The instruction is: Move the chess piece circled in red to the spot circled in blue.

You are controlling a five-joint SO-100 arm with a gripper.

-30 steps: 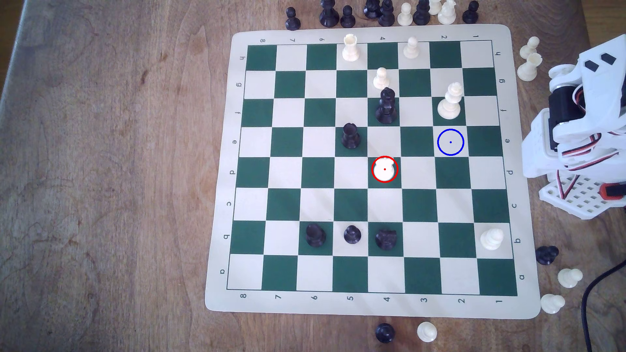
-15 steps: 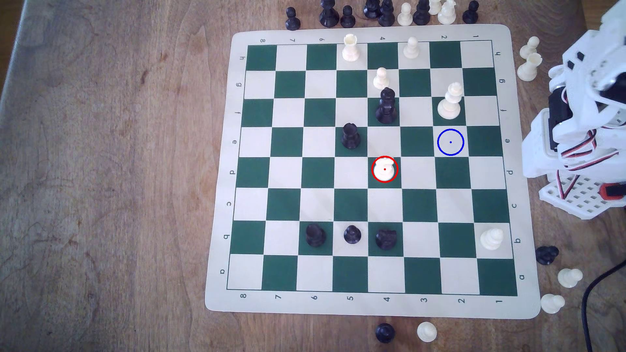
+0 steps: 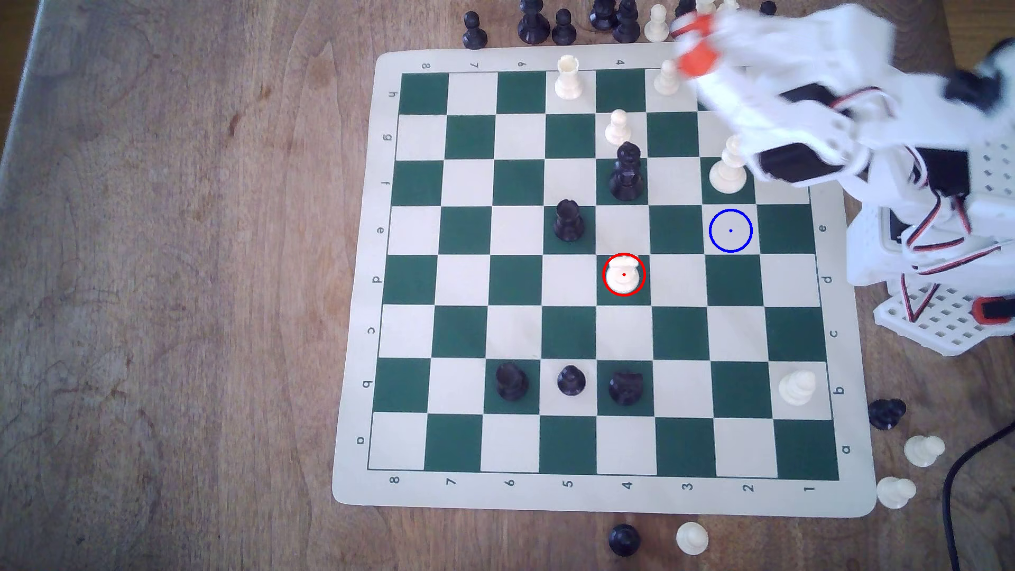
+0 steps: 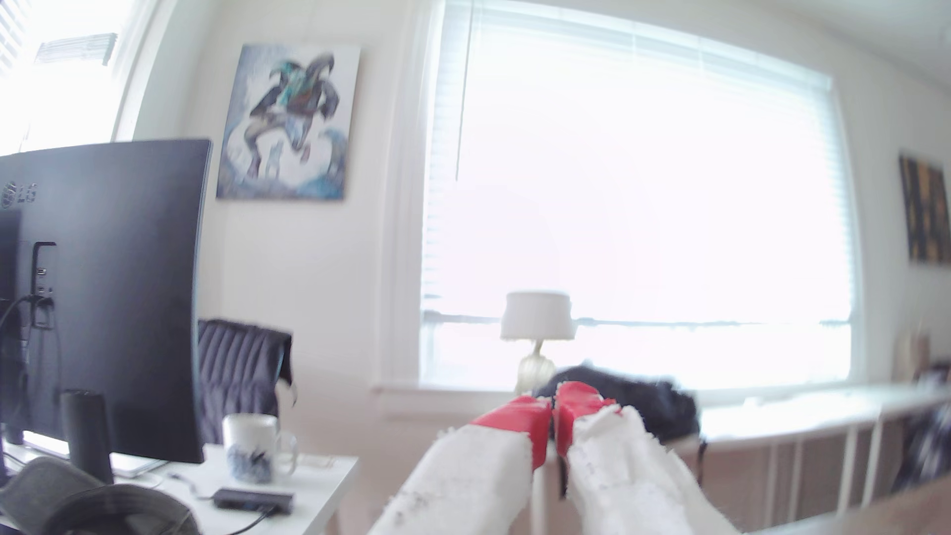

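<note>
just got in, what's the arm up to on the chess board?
The arm is swinging out over the board's far corner, blurred with motion; its gripper, red-tipped, is shut and holds nothing. The chess piece circled in red sits untouched on its green square mid-board. The spot circled in blue is bare, just below the tall white piece in the exterior view. No pickup yet.
</note>
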